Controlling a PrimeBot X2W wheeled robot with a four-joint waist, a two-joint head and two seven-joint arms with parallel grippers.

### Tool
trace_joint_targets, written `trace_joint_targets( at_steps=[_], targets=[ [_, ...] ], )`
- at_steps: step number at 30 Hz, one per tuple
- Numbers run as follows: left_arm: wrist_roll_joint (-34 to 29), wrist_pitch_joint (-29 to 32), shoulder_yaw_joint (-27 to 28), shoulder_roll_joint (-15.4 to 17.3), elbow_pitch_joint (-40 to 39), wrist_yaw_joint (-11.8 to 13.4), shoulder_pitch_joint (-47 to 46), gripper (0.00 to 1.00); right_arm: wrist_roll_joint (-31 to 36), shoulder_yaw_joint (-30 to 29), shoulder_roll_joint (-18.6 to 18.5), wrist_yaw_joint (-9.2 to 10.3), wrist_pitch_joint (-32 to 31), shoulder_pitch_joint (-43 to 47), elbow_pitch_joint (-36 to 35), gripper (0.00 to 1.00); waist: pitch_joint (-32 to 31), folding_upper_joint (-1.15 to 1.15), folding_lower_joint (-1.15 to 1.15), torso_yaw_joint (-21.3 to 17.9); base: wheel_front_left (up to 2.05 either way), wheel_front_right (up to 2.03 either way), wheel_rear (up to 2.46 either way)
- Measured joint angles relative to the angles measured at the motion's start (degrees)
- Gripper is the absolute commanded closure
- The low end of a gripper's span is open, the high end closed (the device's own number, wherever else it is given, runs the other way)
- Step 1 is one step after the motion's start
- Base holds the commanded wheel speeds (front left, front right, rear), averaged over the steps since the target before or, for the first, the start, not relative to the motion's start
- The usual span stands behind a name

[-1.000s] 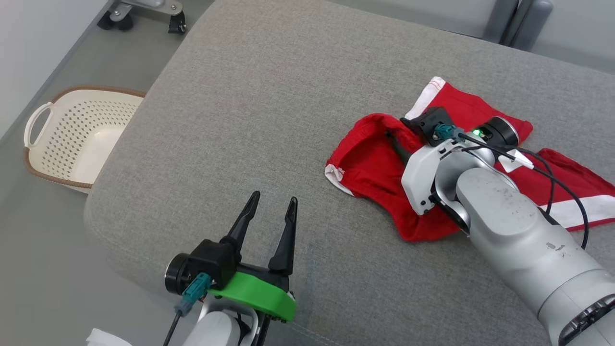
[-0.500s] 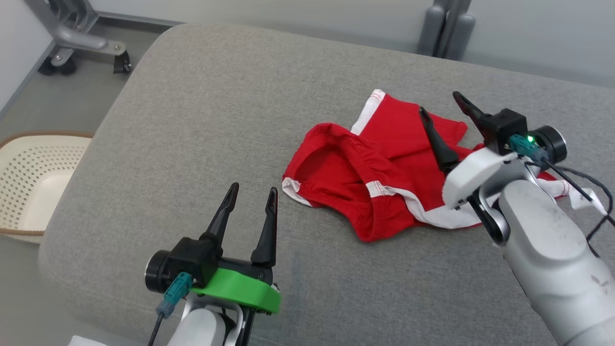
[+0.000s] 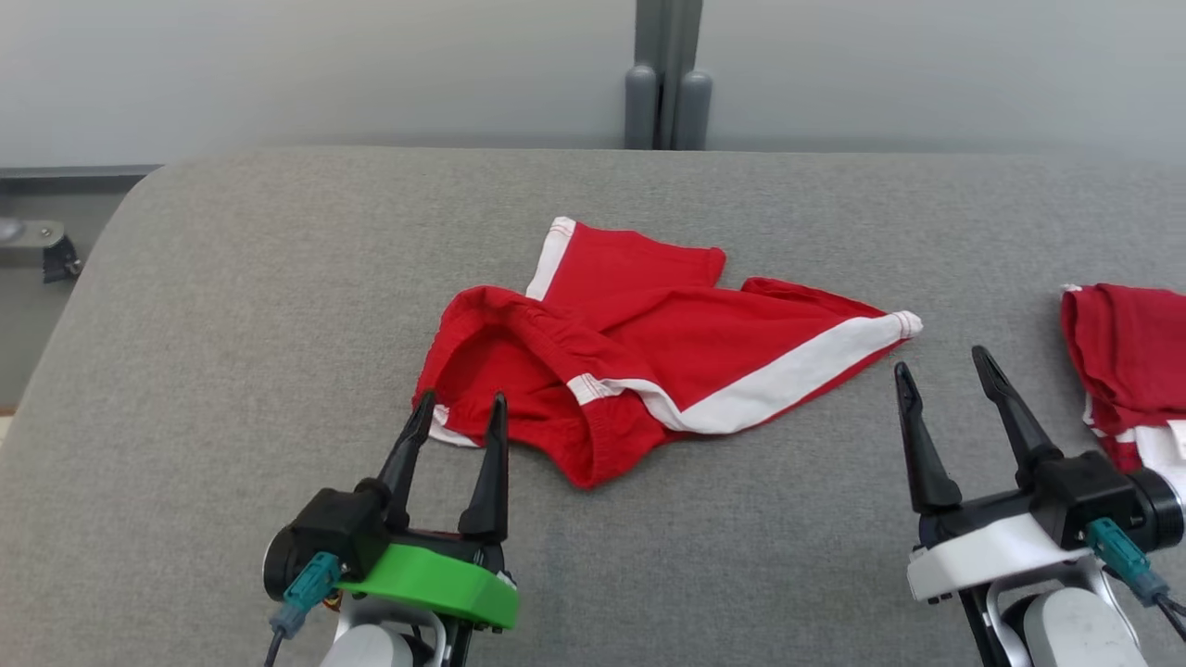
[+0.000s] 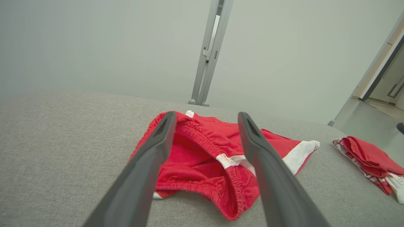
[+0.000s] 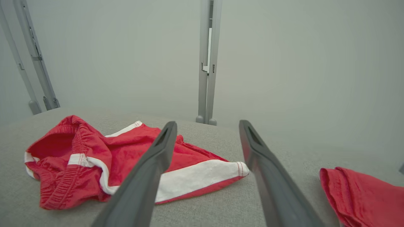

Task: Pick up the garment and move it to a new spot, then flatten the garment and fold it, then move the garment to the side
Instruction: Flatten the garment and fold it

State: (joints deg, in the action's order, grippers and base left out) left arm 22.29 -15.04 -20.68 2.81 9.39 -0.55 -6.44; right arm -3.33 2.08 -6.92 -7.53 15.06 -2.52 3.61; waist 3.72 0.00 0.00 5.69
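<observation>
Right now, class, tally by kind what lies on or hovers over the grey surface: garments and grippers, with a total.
Red garments: 2, the crumpled garment and the far-right garment
Grippers: 2, the left gripper and the right gripper
Total: 4

No readable text, label or number anywhere (all views)

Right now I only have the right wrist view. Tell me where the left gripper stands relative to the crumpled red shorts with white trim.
Observer: The left gripper is open, its tips at the near left edge of the crumpled red shorts with white trim.
Operator: Report whether it touches the cloth.
Observer: It does not; in the head view its tips only appear to overlap the white hem.
Operator: Place my gripper.
Observer: The right gripper, open, sits over the bare grey fabric surface, between the shorts and a second red garment, touching neither.
</observation>
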Motion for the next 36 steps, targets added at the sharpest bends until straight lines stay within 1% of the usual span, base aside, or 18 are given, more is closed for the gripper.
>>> trace_joint_targets(
  at_steps=[2,7,9,13,15,17,19,20,23,24,32,34,36],
  targets=[
    [0.66,0.00,0.47,0.01,0.25,0.32,0.00,0.00,0.44,0.30,0.60,0.00,-0.01,1.03,-0.68,0.00,-0.34,0.00,0.00,-1.42,0.00,0.00,0.00],
    [0.30,0.00,0.87,0.01,3.27,0.16,-0.39,0.00,1.05,-0.05,1.88,0.00,0.00,1.04,-2.54,0.00,-0.74,0.00,0.00,-4.84,0.00,0.00,0.00],
    [0.27,0.00,0.75,0.01,4.50,-0.21,-1.29,0.00,1.21,-0.18,2.12,0.00,-0.01,0.96,-2.80,0.00,-0.66,0.00,0.00,-5.92,0.00,0.00,0.00],
    [0.49,-0.01,-1.11,0.00,7.09,-1.99,-4.23,0.00,1.79,-0.07,2.23,0.00,0.00,0.55,-2.80,0.00,-0.04,0.00,0.00,-7.85,0.00,0.00,0.00],
    [2.07,0.19,-2.11,-0.02,9.77,-2.21,-5.48,0.00,1.81,-0.16,2.35,0.00,-0.01,0.28,-2.83,0.00,0.42,0.00,0.00,-8.66,0.00,0.00,0.00],
    [3.14,1.89,-3.41,0.00,13.17,-2.20,-7.02,0.00,1.81,-0.19,2.47,0.00,0.00,0.14,-2.85,0.00,0.96,0.00,0.00,-9.50,0.00,0.00,0.00],
    [6.17,3.01,-3.71,-0.02,15.41,-2.19,-8.73,0.00,1.88,-0.03,2.58,0.00,0.00,0.12,-2.82,0.00,1.46,0.00,0.00,-10.19,0.00,0.00,0.00],
    [7.22,3.86,-3.93,-0.02,16.84,-1.92,-9.68,0.00,1.89,0.03,2.63,0.00,-0.01,0.05,-2.76,0.00,1.74,0.00,0.00,-10.56,0.00,0.00,0.00],
    [7.35,5.08,-3.97,-0.02,21.24,-0.16,-11.65,0.00,2.21,0.31,2.74,0.00,0.00,-0.35,-2.58,0.00,2.56,0.00,0.00,-11.51,0.00,0.00,0.00],
    [7.45,5.24,-3.88,-0.02,22.53,0.08,-12.21,0.00,2.32,0.41,2.81,0.00,-0.01,-0.46,-2.55,0.00,2.83,0.00,0.00,-11.85,0.00,0.00,0.00],
    [8.87,4.53,-2.90,0.01,28.16,0.41,-15.43,0.00,2.45,0.13,3.12,0.00,-0.01,-1.03,-2.50,0.00,4.41,0.00,0.00,-13.74,0.00,0.00,0.00],
    [9.11,4.42,-2.42,0.02,29.44,1.09,-16.05,0.00,2.47,0.15,3.19,0.00,-0.01,-1.05,-2.43,0.00,4.56,0.00,0.00,-14.04,0.00,0.00,0.00],
    [9.18,4.28,-2.33,0.02,30.29,1.08,-16.56,0.00,2.55,0.15,3.24,0.00,-0.01,-1.06,-2.31,0.00,4.58,0.00,0.00,-14.20,0.00,0.00,0.00]
  ],
)
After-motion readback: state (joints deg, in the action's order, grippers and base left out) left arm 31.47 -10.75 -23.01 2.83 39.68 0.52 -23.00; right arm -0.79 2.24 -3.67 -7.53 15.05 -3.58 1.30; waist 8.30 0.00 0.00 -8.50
